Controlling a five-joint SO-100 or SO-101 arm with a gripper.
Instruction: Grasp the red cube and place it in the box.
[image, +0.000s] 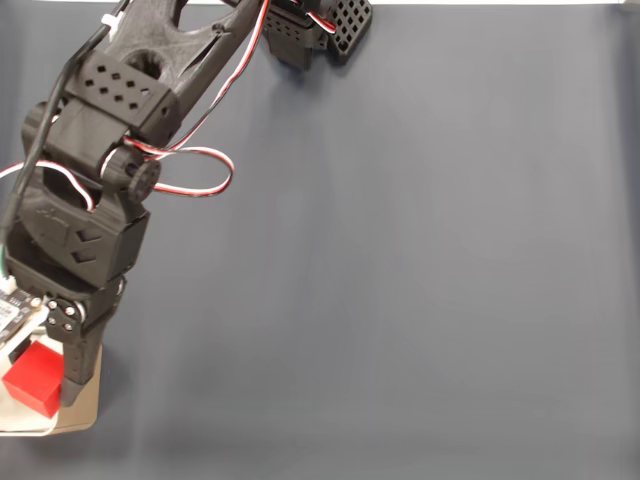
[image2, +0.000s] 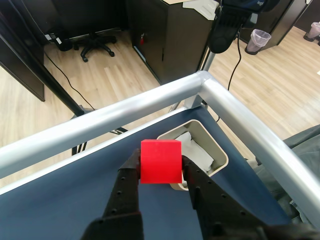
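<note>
You had the end effector (image2: 161, 167) clamped on the red cube (image2: 160, 161), held above the near rim of the box (image2: 219, 154) at the counter (image2: 60, 200) corner, so a release there risked it clipping the wall and tumbling outside.

The arm (image: 100, 170) is built of matte black printed plastic, perforated with square holes. Red, white and black cables (image: 195, 165) are looped alongside. Black pincer (image2: 160, 172) fingers are noted.
</note>
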